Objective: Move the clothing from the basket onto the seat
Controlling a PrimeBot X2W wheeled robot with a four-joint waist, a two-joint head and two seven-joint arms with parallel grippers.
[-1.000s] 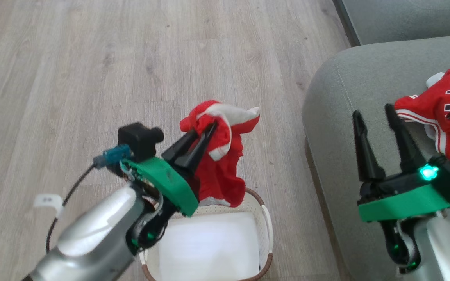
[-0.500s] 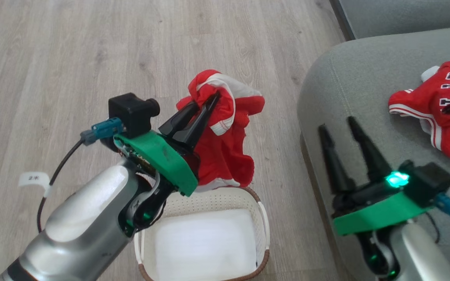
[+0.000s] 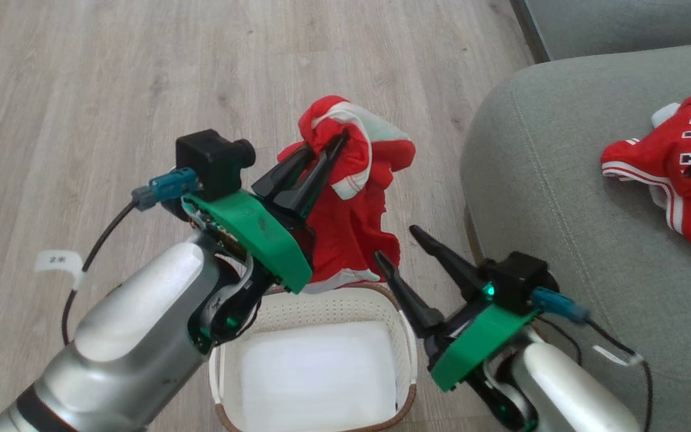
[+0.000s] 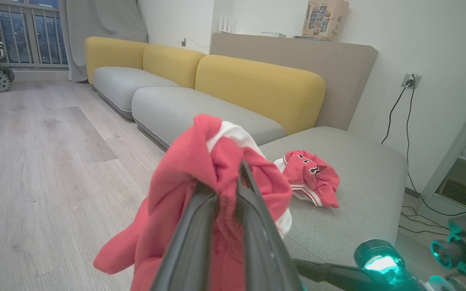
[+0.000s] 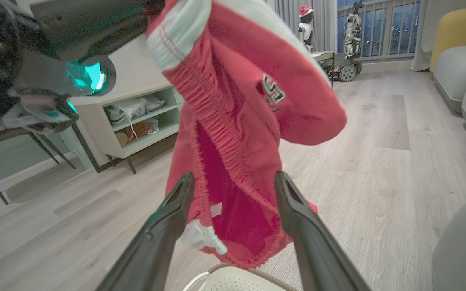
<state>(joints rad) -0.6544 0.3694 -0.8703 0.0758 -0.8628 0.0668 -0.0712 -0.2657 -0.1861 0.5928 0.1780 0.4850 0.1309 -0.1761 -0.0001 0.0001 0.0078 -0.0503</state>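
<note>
Red matte jersey (image 3: 351,228), white-trimmed, dangles crumpled from clenched left gripper (image 3: 326,142) over white perforated basket (image 3: 333,309); right gripper (image 3: 396,243) gapes beside it; second jersey (image 3: 675,174) lies on grey-green seat (image 3: 561,240).

seat (image 3: 549,198): left part bare | jersey (image 3: 681,162) on its right part | right pincer (image 3: 394,241) between held garment (image 3: 351,240) and seat

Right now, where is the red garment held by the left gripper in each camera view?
Head view: held garment centre, hanging above the basket.
Left wrist view: held garment lower centre, around the left gripper.
Right wrist view: held garment upper centre.
Shared landmark: the grey seat, right side in each.
</note>
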